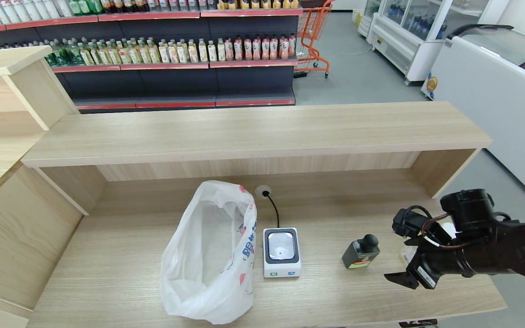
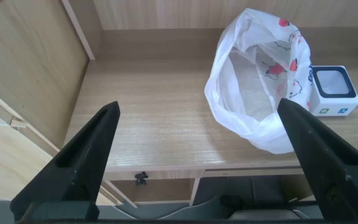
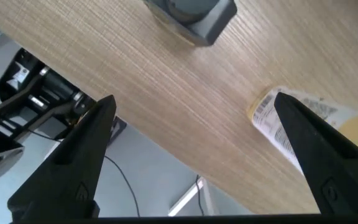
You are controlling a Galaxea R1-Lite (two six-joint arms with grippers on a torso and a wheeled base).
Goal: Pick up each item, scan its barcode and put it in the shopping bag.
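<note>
A white plastic shopping bag (image 1: 208, 255) stands open on the wooden counter, left of the white barcode scanner (image 1: 281, 251). A small dark green bottle (image 1: 360, 253) with a black cap stands to the scanner's right. A pale yellow bottle (image 3: 319, 121) with a barcode label lies near the counter's right end, mostly hidden behind my right arm in the head view. My right gripper (image 1: 404, 271) hangs open just above the counter's front right area, close to the yellow bottle (image 1: 406, 256) and holding nothing. My left gripper (image 2: 197, 155) is open and empty, above the counter's front edge, with the bag (image 2: 260, 81) and scanner (image 2: 333, 90) beyond it.
A raised wooden shelf (image 1: 253, 132) runs along the back of the counter, with side panels at both ends. The scanner's black cable (image 1: 272, 207) leads to a port in the counter. Store shelves with bottles and freezers stand far behind.
</note>
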